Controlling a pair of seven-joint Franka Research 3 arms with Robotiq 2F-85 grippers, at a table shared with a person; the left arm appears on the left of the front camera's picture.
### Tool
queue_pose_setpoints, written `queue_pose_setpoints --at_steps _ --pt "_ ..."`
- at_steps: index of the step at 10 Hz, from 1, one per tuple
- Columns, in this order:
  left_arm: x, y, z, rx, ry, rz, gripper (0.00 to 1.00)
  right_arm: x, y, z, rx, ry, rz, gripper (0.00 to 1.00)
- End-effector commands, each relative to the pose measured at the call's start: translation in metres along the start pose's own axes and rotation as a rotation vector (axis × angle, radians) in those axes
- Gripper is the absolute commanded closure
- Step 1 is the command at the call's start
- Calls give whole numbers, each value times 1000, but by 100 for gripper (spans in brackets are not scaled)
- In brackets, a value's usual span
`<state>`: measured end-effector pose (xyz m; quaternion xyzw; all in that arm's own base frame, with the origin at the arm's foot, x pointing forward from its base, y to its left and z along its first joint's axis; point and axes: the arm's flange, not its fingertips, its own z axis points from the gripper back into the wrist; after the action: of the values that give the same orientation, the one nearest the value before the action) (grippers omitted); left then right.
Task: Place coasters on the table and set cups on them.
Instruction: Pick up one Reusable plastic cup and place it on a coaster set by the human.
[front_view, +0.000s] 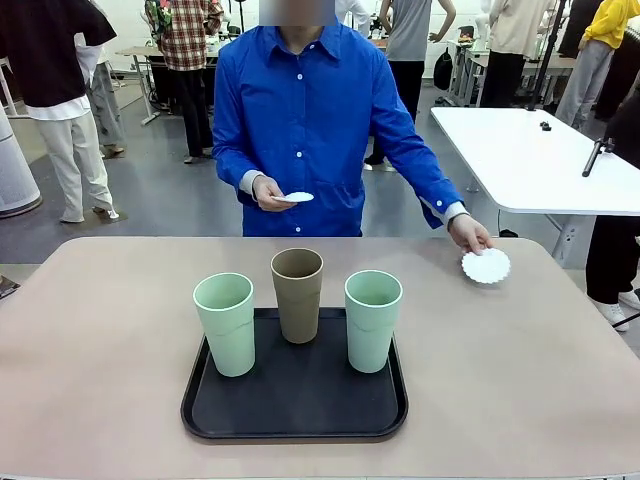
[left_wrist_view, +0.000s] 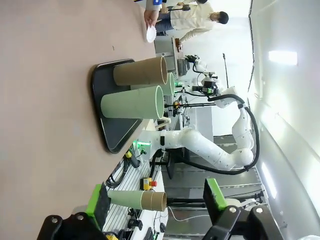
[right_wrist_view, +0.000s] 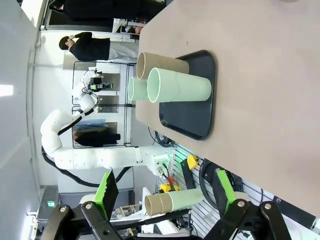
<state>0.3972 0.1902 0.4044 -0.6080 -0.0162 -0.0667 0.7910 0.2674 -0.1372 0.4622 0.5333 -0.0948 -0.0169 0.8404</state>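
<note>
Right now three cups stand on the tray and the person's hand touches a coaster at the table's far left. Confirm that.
One thing is wrong: the coaster that the hand touches lies at the far right of the table, as the front view shows. The three cups do stand on the tray.

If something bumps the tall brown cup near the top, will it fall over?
Probably. The olive-brown cup is tall and narrows toward its base, so a high push would likely tip it. A low push might just slide it across the black tray, whose raised rim could stop it. Its matte wall looks stiff and not very slippery, so it should be easy to grip.
</note>
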Motion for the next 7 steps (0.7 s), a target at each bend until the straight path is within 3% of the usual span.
queue_pose_setpoints --at_steps 1,7 --pt "0 -1 0 -9 -4 -4 0 -1 1 2 -6 -8 -7 0" --pt "0 -1 0 -9 -4 -4 0 -1 1 2 -6 -8 -7 0"
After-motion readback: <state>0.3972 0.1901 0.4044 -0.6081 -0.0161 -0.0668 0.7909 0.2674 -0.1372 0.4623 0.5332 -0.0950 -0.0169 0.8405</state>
